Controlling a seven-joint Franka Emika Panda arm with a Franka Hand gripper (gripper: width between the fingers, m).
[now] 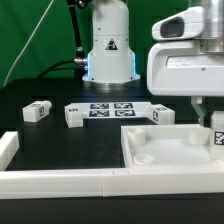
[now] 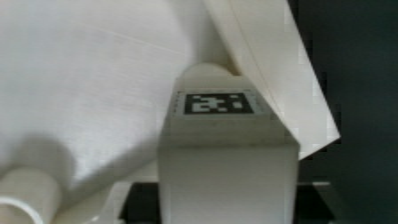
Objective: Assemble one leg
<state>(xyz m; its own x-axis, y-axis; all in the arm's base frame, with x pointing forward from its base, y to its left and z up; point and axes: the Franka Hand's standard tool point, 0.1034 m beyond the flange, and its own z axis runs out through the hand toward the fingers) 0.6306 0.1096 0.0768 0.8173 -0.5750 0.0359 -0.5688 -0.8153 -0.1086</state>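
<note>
Between the jaws [image 2: 217,205], in the wrist view, stands the leg [image 2: 221,140], a white post with a black-and-white square tag on its upper face; dark finger parts show just beside its lower flanks, so the jaws look pinched on it, though the actual contact is at the frame's edge and hard to make out. Behind the leg lies the white panel [image 2: 107,90], with a raised rim running diagonally past the leg and one round corner socket [image 2: 25,190] showing near the leg's foot.

Seen from the exterior camera, the arm's big white wrist housing [image 1: 190,65] hangs above the panel's far corner on the exterior view's right, pointing straight down. Below it, a tagged white piece [image 1: 217,132] shows at the frame's edge just over the panel [image 1: 165,150]; this appears to be the held leg, mostly cut off by the frame.

Beyond the panel, on the black surface [image 1: 60,140], three more legs are set out: one [image 1: 36,111] well apart to the exterior view's left, one [image 1: 74,115] touching the marker board's end, and one [image 1: 163,114] just beside the board's other end, near the panel's far rim. The marker board [image 1: 112,110] lies flat between these last two. A white border wall [image 1: 60,180] runs along the near edge of the surface and turns up at the left corner. Bare black surface lies between the panel and that left wall.
</note>
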